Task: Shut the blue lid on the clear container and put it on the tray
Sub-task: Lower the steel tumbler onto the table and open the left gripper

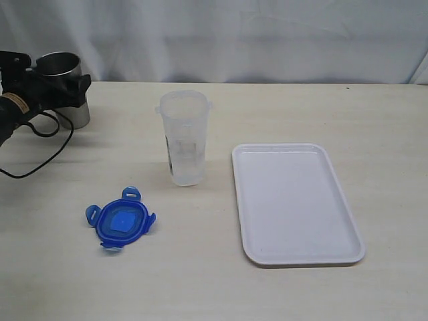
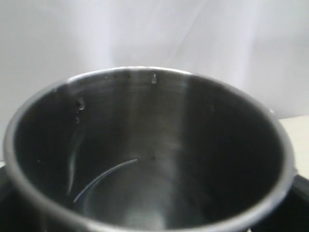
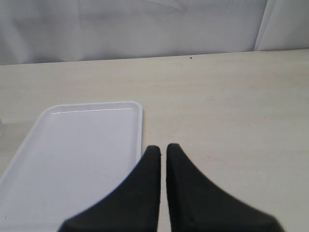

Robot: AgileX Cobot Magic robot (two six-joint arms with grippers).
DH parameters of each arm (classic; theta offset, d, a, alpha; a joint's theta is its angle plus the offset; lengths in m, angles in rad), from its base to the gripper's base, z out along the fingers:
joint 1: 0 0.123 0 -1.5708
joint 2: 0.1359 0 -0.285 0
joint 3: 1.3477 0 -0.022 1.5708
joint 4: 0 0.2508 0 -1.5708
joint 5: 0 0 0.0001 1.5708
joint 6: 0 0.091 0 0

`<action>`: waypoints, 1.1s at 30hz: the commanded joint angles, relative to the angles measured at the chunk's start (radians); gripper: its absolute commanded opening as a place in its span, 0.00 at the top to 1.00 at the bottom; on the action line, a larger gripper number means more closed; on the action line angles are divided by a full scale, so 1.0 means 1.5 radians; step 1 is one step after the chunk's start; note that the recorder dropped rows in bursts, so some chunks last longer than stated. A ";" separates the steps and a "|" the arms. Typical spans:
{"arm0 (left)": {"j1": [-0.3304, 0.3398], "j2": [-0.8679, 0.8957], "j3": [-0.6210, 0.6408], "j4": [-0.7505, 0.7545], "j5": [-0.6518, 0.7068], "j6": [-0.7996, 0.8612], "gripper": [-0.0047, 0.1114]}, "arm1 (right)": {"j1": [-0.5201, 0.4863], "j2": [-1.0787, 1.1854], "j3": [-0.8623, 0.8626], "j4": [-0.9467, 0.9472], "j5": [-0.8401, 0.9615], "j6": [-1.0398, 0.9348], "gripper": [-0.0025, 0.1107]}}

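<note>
The blue lid (image 1: 120, 221) lies flat on the table at the front left, apart from both grippers. Behind it and slightly to the right, the clear container (image 1: 184, 137) stands upright with its mouth uncovered. The white tray (image 1: 294, 200) lies to the right of the container with nothing on it. My left gripper (image 1: 57, 83) is at the far left edge, its dark fingers on either side of a steel cup (image 1: 75, 115). My right gripper (image 3: 163, 147) is shut and holds nothing; it hovers by the tray's (image 3: 72, 154) edge and is out of the exterior view.
The steel cup (image 2: 145, 145) fills the left wrist view, and its inside looks bare. A black cable (image 1: 40, 157) loops on the table below the left arm. A white curtain backs the table.
</note>
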 commanded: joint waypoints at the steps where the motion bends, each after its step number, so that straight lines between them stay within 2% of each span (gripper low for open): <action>1: 0.000 -0.001 -0.003 -0.005 0.017 -0.001 0.24 | 0.001 -0.004 0.001 0.003 0.000 0.002 0.94; 2: 0.000 -0.001 -0.003 -0.005 0.018 -0.001 0.23 | 0.001 -0.004 0.001 0.003 0.000 0.002 0.94; 4: 0.000 -0.001 -0.003 -0.008 0.020 -0.001 0.10 | 0.001 -0.004 0.001 0.003 0.000 0.002 0.94; 6: 0.000 -0.001 -0.003 -0.008 0.050 -0.001 0.05 | 0.001 -0.004 0.001 0.003 0.000 0.002 0.94; 10: 0.000 -0.001 0.000 0.000 0.108 -0.005 0.05 | 0.001 -0.004 0.001 0.003 0.000 0.002 0.94; 15: 0.000 -0.001 0.031 -0.002 0.048 -0.005 0.05 | 0.001 -0.004 0.001 0.003 0.000 0.002 0.94; 24: 0.000 -0.007 0.081 -0.009 0.031 -0.005 0.05 | 0.001 -0.004 0.001 0.003 0.000 0.002 0.94; 33: 0.029 -0.049 0.160 -0.009 -0.013 -0.004 0.05 | 0.001 -0.004 0.001 0.003 0.000 0.002 0.94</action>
